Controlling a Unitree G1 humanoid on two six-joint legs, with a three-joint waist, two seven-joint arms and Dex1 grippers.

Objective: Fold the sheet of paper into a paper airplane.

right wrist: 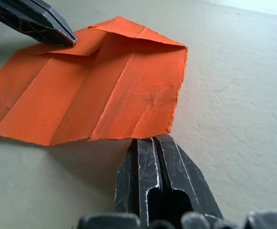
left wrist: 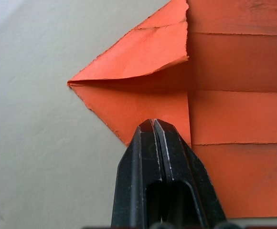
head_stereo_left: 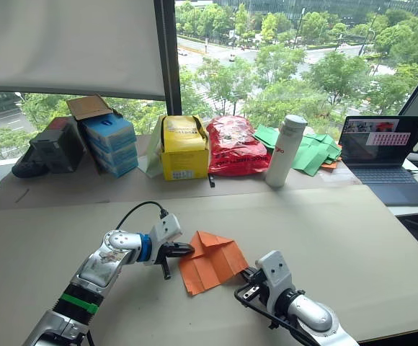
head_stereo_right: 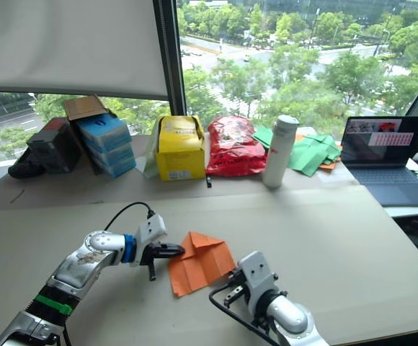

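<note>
At lower centre, the left gripper [head_stereo_left: 182, 249] – jaws closed, empty – pins the sheet of paper [head_stereo_left: 210, 262] (folded corners hold), while the right gripper [right wrist: 153, 142], likewise closed, moves under its edge.

- The white bottle [head_stereo_left: 284, 150] carries a small red mark on its side, too small to read.
- The yellow box [head_stereo_left: 184, 148] has dark print on top and a pale label low on its front; none of it is legible.
- The red bag [head_stereo_left: 236, 145] shows dark printing, not readable.
- The laptop screen [head_stereo_left: 379, 138] shows rows of small content, not readable.
</note>
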